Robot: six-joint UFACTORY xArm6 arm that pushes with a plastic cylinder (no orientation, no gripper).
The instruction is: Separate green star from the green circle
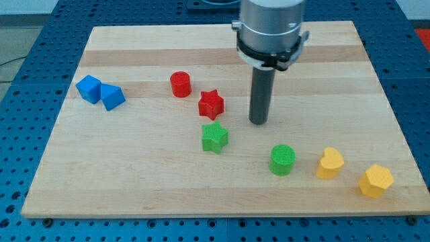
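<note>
My tip [259,122] rests on the table [134,188], a bare rod with no gripper, holding nothing; the green star [214,138] sits just toward the view's lower left of it, the green circle [282,160] just below; they already lie apart, though a further push seems likely; the arm's upper part is cut off.

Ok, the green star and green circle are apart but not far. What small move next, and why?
Probably slide my tip toward the view's left and slightly down, into the green star. The tip sits up-right of the star, and the green circle lies down-right, so pushing left should widen their gap.
</note>
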